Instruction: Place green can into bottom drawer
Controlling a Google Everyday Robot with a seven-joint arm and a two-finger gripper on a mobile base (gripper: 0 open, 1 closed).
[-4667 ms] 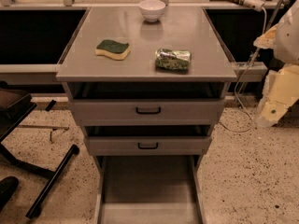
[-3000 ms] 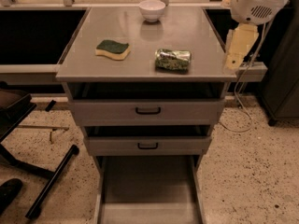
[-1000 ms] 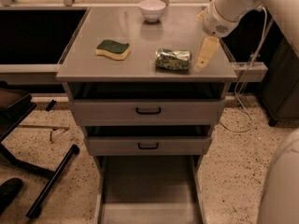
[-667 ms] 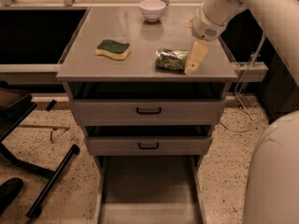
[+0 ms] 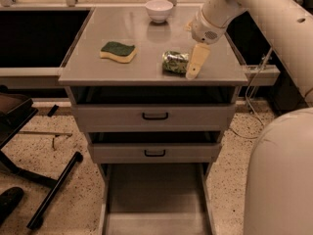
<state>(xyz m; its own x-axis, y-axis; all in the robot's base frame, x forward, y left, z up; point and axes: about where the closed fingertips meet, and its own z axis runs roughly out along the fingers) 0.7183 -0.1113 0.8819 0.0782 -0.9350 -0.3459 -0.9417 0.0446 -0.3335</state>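
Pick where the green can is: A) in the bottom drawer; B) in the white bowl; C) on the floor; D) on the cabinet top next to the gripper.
D: the green can lies on the cabinet top, with the gripper right beside it.

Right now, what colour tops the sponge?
Dark green top on the yellow sponge, camera view; cream pincer beside mottled green can.

The cabinet top point(image 5: 146, 38) is smooth grey metal with a dull sheen, and the bottom drawer point(image 5: 154, 195) shows the same plain matt grey on its floor. The green can point(image 5: 175, 61), near the front edge, has a mottled, faintly glinting skin, and the gripper point(image 5: 194, 68) just to its right is matt cream plastic. The sponge point(image 5: 118, 51) on the left looks like soft foam under a rough green pad. The far bowl point(image 5: 159, 10) is glossy white, possibly ceramic.
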